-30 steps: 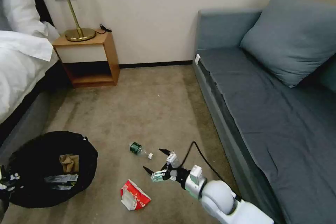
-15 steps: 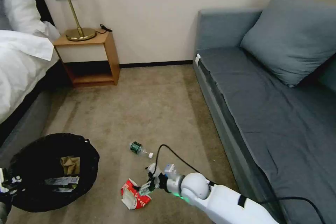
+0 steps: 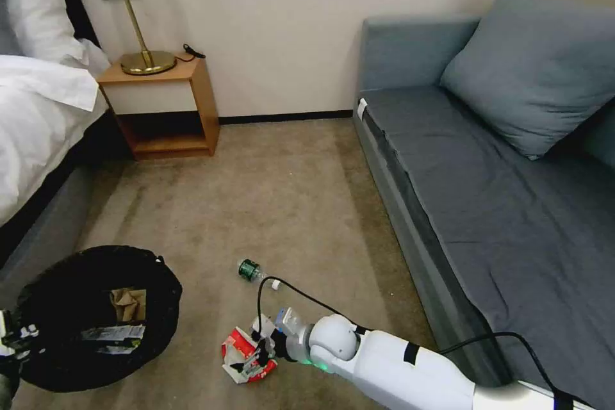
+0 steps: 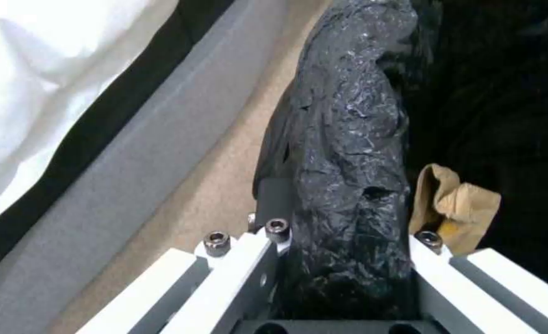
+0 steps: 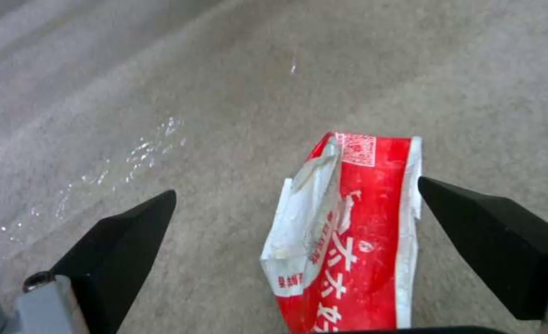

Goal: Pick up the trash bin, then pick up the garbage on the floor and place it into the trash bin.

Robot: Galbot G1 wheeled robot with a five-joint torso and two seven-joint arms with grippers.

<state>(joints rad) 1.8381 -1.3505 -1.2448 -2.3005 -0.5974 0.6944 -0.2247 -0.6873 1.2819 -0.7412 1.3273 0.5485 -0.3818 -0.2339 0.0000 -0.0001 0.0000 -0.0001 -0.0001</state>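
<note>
Right gripper (image 5: 296, 208): low over the carpet (image 3: 282, 192), arm stretched forward, fingers spread either side of the red-and-white packet (image 5: 354, 236).
Packet: on the carpet, red characters, unreadable.
Left gripper (image 4: 342, 241): clamped on the trash bin (image 3: 96, 314) rim.
Bottle (image 3: 255, 272): just beyond the packet.

- My right gripper (image 3: 251, 359) sits low over the carpet (image 3: 282, 205), with the crumpled packet (image 5: 348, 232) between its spread fingers (image 5: 123, 236), nearer one fingertip than the other.
- Just beyond that gripper, toward the wall, lies the bottle (image 3: 255, 272) on its side.
- Well off to that gripper's left stands the trash bin (image 3: 64, 368), beside the bed (image 3: 38, 122).
- My left gripper (image 4: 342, 260) is clamped on the bin's bag-lined rim (image 4: 348, 153).
- Inside the bin, just past that gripper, lie the paper bag (image 4: 456, 204) and the long wrapper (image 3: 112, 335).
- To the right of my right gripper runs the sofa (image 3: 500, 205).
- The nightstand (image 3: 163, 102) is far ahead, against the wall.
</note>
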